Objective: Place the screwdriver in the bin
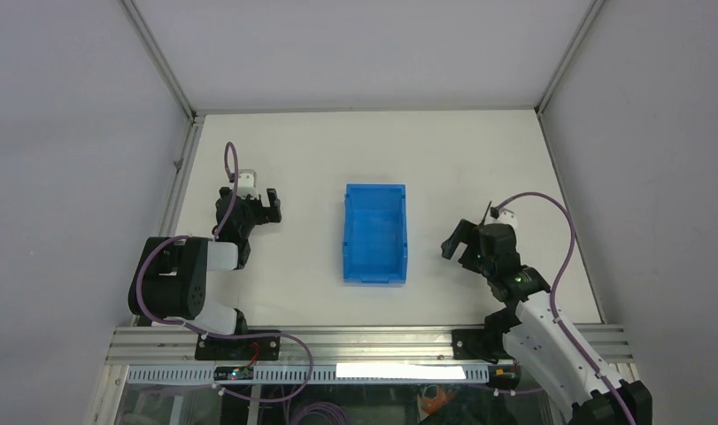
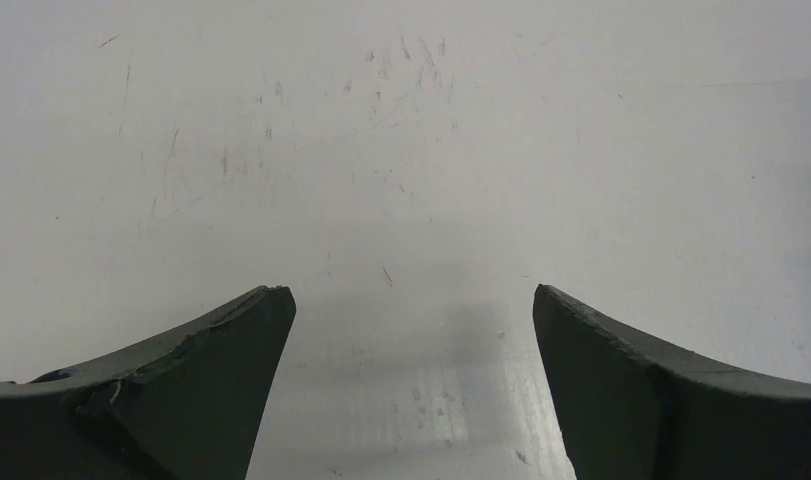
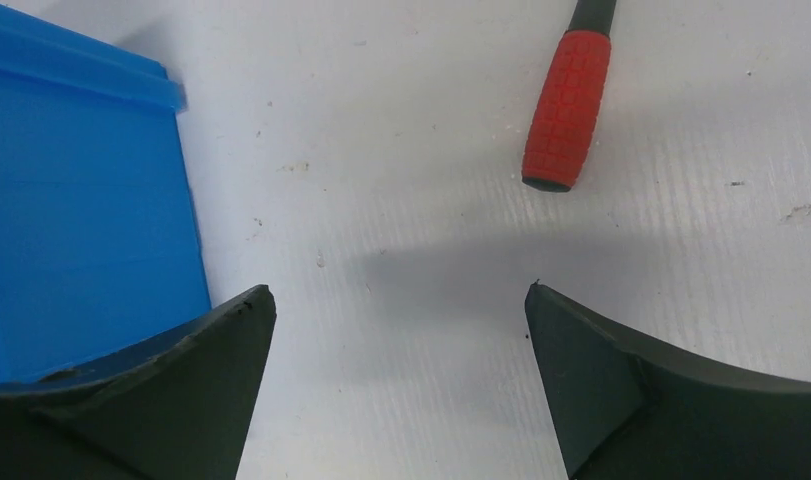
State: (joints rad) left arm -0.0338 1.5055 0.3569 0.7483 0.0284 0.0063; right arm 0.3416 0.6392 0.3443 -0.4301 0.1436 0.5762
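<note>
The screwdriver lies on the white table, its red handle just ahead of my right gripper and a little to the right, the black shaft running out of the top of the right wrist view. In the top view only a thin black bit of it shows beside the right gripper. That gripper is open and empty, just right of the blue bin. The bin's wall is at the left of the right wrist view. My left gripper is open and empty over bare table, left of the bin.
Grey enclosure walls stand around the white table at the left, back and right. An aluminium rail runs along the near edge by the arm bases. Purple cables loop over both arms.
</note>
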